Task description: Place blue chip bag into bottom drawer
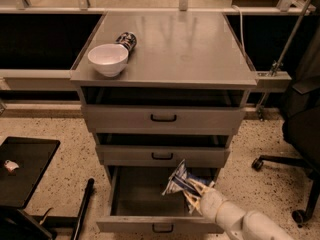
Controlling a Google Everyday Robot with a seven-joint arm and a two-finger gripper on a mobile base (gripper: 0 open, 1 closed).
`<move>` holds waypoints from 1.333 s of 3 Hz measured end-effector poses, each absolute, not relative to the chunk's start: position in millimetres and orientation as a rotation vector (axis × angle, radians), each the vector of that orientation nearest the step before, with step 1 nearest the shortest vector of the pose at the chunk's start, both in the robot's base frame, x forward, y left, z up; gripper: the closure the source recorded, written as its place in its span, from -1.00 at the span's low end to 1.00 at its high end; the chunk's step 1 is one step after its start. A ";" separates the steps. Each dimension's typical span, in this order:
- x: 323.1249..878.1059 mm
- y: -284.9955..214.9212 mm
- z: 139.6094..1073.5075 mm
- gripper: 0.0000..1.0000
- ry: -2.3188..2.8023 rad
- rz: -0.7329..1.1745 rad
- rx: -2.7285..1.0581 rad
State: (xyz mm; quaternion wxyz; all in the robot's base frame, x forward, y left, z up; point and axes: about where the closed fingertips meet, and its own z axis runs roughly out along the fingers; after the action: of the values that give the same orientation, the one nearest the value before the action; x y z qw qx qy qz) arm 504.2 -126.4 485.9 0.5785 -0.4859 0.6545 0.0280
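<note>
The grey cabinet (165,119) is matt metal, its top faintly glossy. In the bottom drawer (137,196), the smooth cream gripper (196,191) pinches the crinkled, shiny foil blue chip bag (177,181).

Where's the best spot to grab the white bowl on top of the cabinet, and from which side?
Probably take the white bowl by its front rim from above, one finger inside: it sits upright and open, and the can lies close behind. The tool is low over the bottom drawer, shut on the blue chip bag.
</note>
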 end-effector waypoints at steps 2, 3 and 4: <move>554.8 -147.4 448.3 1.00 1.609 -0.028 -1.314; 569.0 -172.4 410.9 1.00 1.666 -0.067 -1.377; 569.0 -172.4 410.9 1.00 1.666 -0.067 -1.377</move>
State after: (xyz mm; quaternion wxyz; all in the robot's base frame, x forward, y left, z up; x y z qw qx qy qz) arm 569.0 -172.4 410.9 0.4703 -0.5619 0.6800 -0.0274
